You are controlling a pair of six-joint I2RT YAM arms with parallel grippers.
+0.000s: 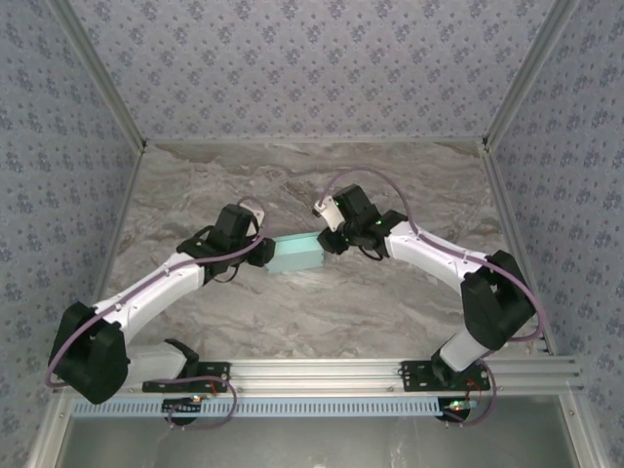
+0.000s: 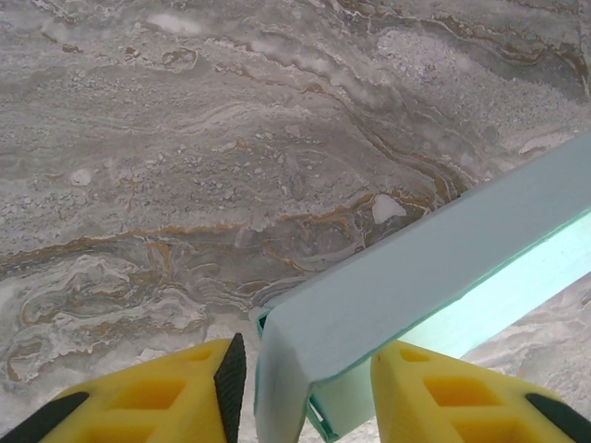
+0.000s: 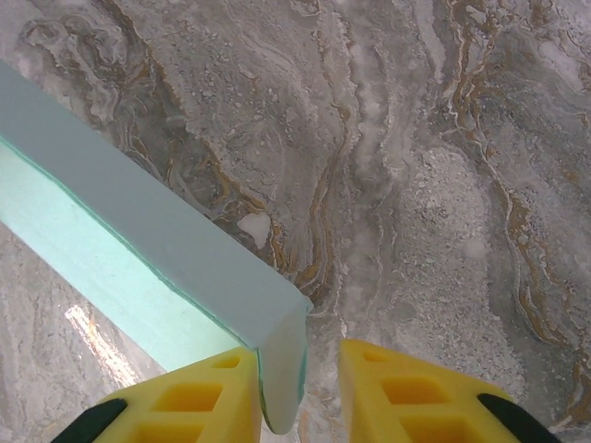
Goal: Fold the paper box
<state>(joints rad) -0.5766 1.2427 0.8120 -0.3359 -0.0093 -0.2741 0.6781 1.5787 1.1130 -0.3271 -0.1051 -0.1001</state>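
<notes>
The paper box (image 1: pixel 295 254), seen from above, is a small, open, oblong box of pale aqua-blue card. It sits near the middle of the table (image 1: pixel 292 322), with its long axis running across the table from left to right. From the left wrist view we see the paper box (image 2: pixel 434 268) as a long shape whose upper face is pale and matte, while the narrow side face below it is a brighter mint green. At its near end a flap is folded down over the end, and a seam gapes slightly beneath it. From the right wrist view the other end of the paper box (image 3: pixel 157 249) shows a crisp, squared corner. We cannot tell whether the box touches the table.
</notes>
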